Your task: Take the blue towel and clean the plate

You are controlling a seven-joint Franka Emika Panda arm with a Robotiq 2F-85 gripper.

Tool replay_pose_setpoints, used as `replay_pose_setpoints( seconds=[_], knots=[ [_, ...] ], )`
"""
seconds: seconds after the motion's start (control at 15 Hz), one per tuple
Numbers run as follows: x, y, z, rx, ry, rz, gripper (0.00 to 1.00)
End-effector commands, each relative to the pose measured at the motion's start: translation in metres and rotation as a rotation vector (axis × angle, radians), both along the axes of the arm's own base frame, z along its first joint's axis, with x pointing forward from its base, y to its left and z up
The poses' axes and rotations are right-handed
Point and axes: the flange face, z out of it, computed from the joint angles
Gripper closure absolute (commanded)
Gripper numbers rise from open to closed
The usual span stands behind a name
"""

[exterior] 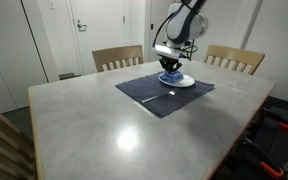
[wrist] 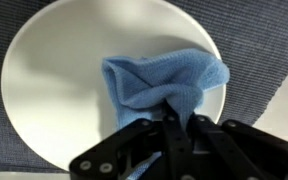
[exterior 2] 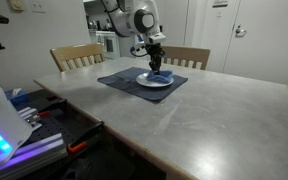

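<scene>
The white plate (wrist: 54,90) lies on a dark placemat (wrist: 269,45). The blue towel (wrist: 159,80) rests bunched on the plate's right half, and my gripper (wrist: 176,118) is shut on a pinched fold of it. In both exterior views the gripper (exterior: 170,62) (exterior 2: 156,64) points straight down over the plate (exterior: 187,82) (exterior 2: 146,83), with the towel (exterior: 170,77) (exterior 2: 160,76) pressed under it. A utensil (exterior: 151,98) lies on the mat in front of the plate.
The placemat (exterior: 144,92) sits at the far side of a large grey table (exterior: 104,130). Wooden chairs (exterior: 117,57) (exterior: 234,58) stand behind the table. Equipment (exterior 2: 24,130) crowds the near corner in an exterior view.
</scene>
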Motion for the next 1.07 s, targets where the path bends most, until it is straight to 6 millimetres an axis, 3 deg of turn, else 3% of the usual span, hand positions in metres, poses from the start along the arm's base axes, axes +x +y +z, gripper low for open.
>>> replay_pose_setpoints(
  seconds=[0.0,0.6,1.0],
  knots=[
    [-0.006,-0.008,-0.005,-0.074,-0.007,-0.068,0.98],
    [-0.028,0.009,-0.002,0.051,0.256,-0.02,0.98],
    [-0.018,0.013,-0.007,0.069,0.141,0.027,0.98]
  ],
)
